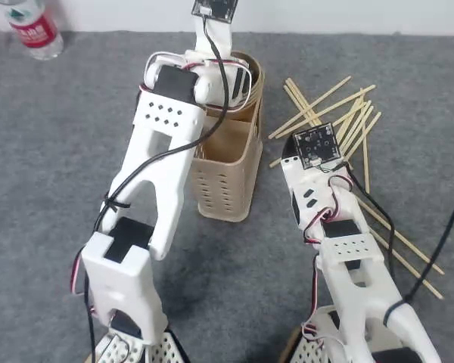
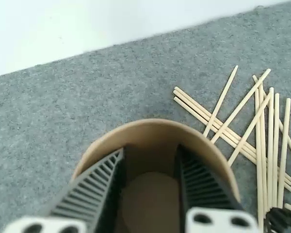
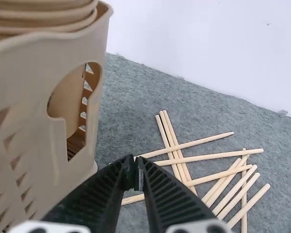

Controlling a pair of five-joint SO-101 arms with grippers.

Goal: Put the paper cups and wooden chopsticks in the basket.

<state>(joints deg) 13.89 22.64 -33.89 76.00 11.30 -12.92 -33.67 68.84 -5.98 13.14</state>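
Note:
A brown paper cup (image 2: 157,127) sits in the far compartment of the beige basket (image 1: 225,181). My left gripper (image 2: 150,151) is open, with both fingers lowered inside the cup's mouth. The left arm (image 1: 166,98) stretches over the basket. Wooden chopsticks (image 1: 340,113) lie scattered on the grey carpet to the right of the basket. My right gripper (image 3: 136,167) is shut well above the carpet beside the basket (image 3: 34,121), near the closest chopsticks (image 3: 184,145), with nothing seen between its tips. Stacked cup rims (image 3: 43,14) show at the basket's top.
A plastic water bottle (image 1: 32,26) lies at the far left corner. More chopsticks (image 1: 401,246) trail along the right arm's side. A white wall borders the carpet's far edge. Open carpet lies left of the basket.

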